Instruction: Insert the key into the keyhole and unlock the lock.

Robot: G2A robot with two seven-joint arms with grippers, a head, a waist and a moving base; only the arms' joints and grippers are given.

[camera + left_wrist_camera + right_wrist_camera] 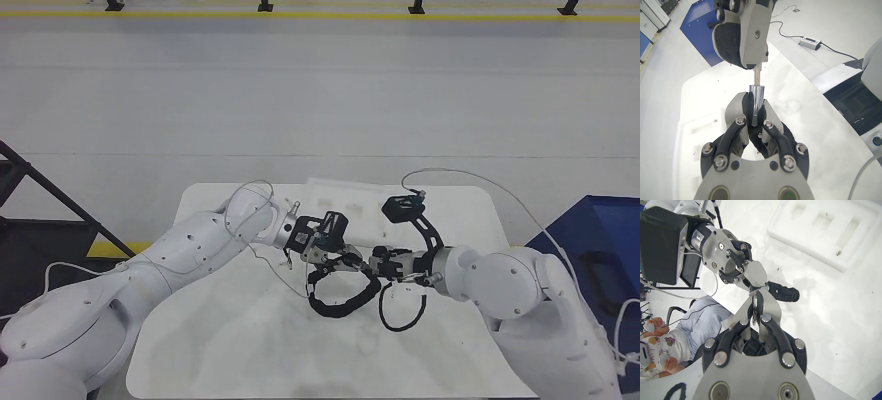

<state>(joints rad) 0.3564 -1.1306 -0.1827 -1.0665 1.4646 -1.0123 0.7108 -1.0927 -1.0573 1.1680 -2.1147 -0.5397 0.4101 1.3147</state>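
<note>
My left jaws are clamped tight on the shiny silver cylindrical lock [758, 96], up above the white counter [696, 91]. My right jaws pinch the flat silver metal key [757, 76] by its head, blade tip meeting the lock's end face.

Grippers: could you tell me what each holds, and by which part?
Left gripper: shiny chrome lock cylinder, by its body. Right gripper: silver metal key, by its head.
</note>
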